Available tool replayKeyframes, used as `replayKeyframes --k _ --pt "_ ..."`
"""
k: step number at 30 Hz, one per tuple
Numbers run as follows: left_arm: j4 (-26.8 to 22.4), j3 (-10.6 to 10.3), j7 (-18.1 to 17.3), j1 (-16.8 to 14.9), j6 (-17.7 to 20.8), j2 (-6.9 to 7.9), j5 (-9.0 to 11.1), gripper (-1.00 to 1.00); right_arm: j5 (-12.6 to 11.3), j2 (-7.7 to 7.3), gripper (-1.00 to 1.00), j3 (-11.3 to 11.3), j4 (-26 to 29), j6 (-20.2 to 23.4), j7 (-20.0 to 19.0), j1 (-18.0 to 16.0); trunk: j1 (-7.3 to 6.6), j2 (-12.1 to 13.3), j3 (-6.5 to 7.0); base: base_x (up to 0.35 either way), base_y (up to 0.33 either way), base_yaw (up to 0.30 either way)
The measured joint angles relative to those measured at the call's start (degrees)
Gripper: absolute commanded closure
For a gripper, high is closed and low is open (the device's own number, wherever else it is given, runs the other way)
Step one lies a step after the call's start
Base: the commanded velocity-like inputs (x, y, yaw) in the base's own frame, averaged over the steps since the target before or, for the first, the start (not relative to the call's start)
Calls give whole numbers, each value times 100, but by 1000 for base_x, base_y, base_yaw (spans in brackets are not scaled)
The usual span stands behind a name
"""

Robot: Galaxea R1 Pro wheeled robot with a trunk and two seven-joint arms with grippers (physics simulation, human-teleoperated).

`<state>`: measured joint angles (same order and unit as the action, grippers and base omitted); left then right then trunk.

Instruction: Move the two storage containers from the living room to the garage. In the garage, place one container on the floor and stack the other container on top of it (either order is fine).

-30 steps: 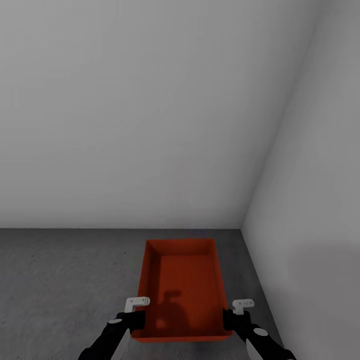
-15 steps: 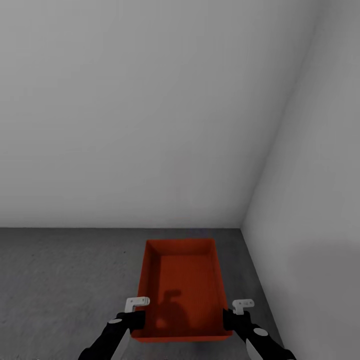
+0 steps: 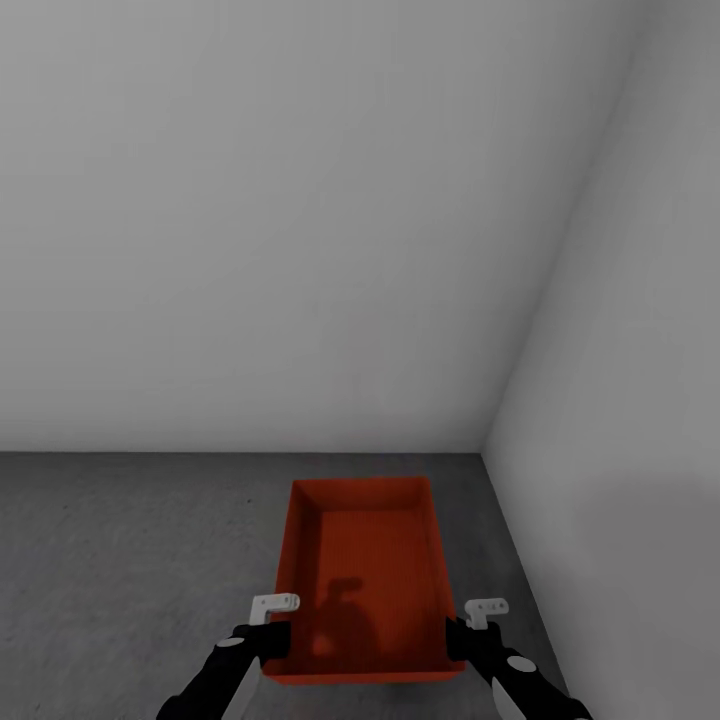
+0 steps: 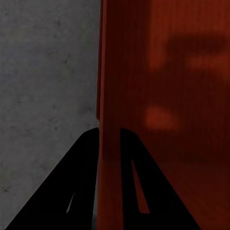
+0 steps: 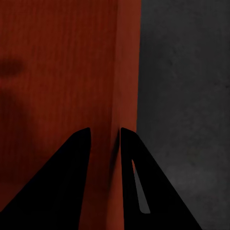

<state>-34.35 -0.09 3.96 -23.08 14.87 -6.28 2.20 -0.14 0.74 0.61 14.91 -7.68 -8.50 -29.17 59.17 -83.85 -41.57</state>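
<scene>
- Between the two hands, in the head view, one storage container hangs close over the dark concrete floor of the garage, its open top up and its long axis running away from the robot toward the corner where the two white walls meet. The left hand sits at the near end of the bin's left wall and the right hand at the near end of its right wall. Whether the bin's base touches the floor I cannot tell from here.
- In the left wrist view, the left hand is clamped on the container: one dark finger lies on the outside of the thin red wall, the other on the inside, with the wall pinched between them. The grey floor lies just beyond the outer finger.
- In the right wrist view, the right hand grips the opposite wall of the container the same way, one finger on each face, closed on the rim. The floor shows past the outer finger.
- Step in hand, as I judge it: setting the first container down in the garage, near the corner.
- The next move calls for lowering both hands together and level until the base rests flat, then parting the fingers of each hand and lifting them clear of the walls without dragging the bin.
</scene>
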Motion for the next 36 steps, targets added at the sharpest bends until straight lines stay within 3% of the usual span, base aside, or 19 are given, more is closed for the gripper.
replayKeyframes --k 24,36 --pt "-1 6 3 0 1 -7 -12 100 -6 -5 100 -14 1 -2 6 0 0 0 -1 1 0 0" --pt "2 -7 -1 0 0 9 13 100 -3 7 100 -13 -1 -2 16 0 0 0 -1 105 0 0"
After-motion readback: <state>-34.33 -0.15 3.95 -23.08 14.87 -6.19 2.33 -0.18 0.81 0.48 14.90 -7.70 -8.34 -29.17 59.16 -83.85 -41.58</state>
